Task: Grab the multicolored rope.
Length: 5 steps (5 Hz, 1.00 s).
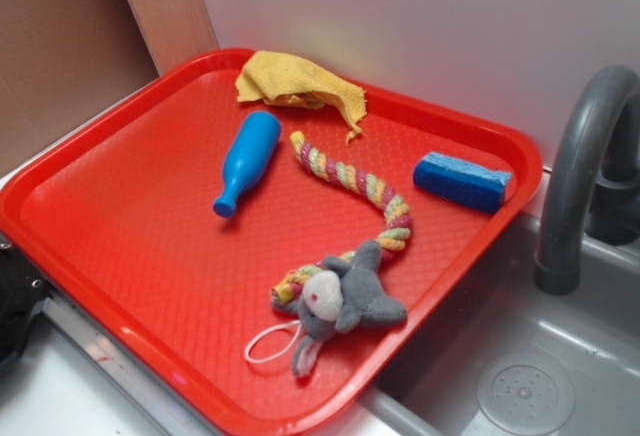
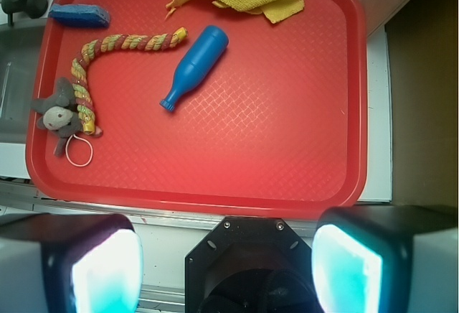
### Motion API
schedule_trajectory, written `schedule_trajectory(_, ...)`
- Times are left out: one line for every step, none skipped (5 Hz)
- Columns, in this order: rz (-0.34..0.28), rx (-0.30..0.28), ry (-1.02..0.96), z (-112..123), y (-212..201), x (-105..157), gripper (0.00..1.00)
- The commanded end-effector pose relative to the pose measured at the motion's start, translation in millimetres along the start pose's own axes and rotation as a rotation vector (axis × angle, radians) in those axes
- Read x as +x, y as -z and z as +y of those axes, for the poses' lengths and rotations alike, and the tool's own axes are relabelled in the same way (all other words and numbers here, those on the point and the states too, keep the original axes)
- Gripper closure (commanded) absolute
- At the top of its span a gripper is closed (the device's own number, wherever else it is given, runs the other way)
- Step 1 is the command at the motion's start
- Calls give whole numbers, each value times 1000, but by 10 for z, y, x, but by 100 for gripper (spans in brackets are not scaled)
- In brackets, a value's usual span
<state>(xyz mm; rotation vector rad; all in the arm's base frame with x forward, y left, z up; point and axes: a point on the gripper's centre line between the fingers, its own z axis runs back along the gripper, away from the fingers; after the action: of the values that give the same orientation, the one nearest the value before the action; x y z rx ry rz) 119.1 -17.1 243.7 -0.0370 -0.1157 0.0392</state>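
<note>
Multicolored rope (image 1: 352,178) (image 2: 107,45) — unlabelled — on tray (image 1: 130,226) (image 2: 287,148)

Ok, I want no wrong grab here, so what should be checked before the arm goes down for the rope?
1. Rope in view and found: ok, it curves along the tray's sink side.
2. Gripper open: ok, fingers apart, nothing between them.
3. Gripper over the rope: not ok, it sits off the tray's near edge.
4. Free stretch to grab: ok, the end near the bottle lies bare.
5. Mouse clear of the rope: not ok, it lies against the other end.
6. String loop clear of the rope: cannot tell.
</note>
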Motion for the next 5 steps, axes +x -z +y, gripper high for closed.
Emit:
schedule_trajectory(0, 0, 0, 0, 0, 0, 0)
schedule_trajectory(-18, -6, 19, 16, -12, 57, 0)
schedule_trajectory(-57, 19, 275, 142, 31, 355, 0)
schedule_trajectory(-169, 22, 526, 222, 155, 870, 0)
schedule_trajectory(-189, 83, 792, 35, 309, 1148, 0)
